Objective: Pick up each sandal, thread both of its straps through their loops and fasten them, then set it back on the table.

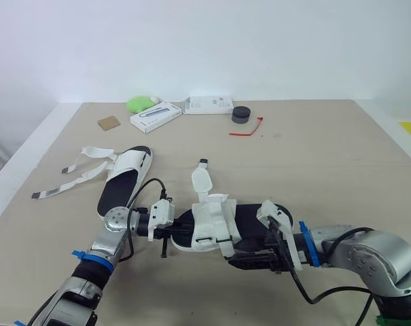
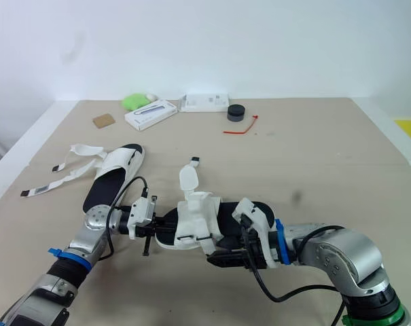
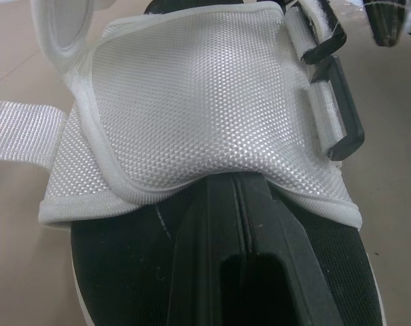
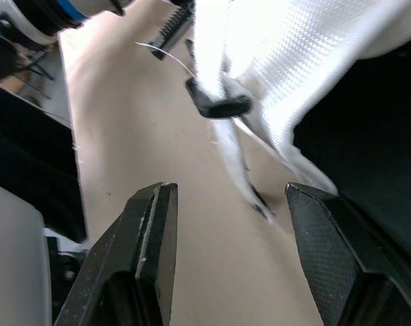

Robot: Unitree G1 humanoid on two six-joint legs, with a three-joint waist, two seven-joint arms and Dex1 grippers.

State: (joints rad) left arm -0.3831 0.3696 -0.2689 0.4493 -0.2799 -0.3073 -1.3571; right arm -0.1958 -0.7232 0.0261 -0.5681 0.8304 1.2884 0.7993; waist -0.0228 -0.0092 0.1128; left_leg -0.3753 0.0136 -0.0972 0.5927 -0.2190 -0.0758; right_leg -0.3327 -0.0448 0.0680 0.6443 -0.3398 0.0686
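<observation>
One white-strapped sandal with a black footbed (image 1: 249,219) lies in the middle of the table near me. Its white mesh upper (image 3: 191,102) carries black loops (image 3: 344,125), and one strap tab (image 1: 202,180) stands up. My left gripper (image 1: 181,233) is shut on the sandal's toe end, with one finger (image 3: 253,258) lying on the footbed under the upper. My right gripper (image 1: 240,261) is open along the sandal's near side, its fingers (image 4: 151,231) spread around a hanging strap end and a loop (image 4: 219,105). The second sandal (image 1: 126,178) lies to the left, its loose straps (image 1: 73,178) spread out on the table.
Along the table's (image 1: 341,163) far edge sit a green object (image 1: 140,103), two white boxes (image 1: 155,117) (image 1: 208,104), a black round item (image 1: 241,115), a red tie (image 1: 247,130) and a brown card (image 1: 109,123). The table's left edge runs close to the second sandal's straps.
</observation>
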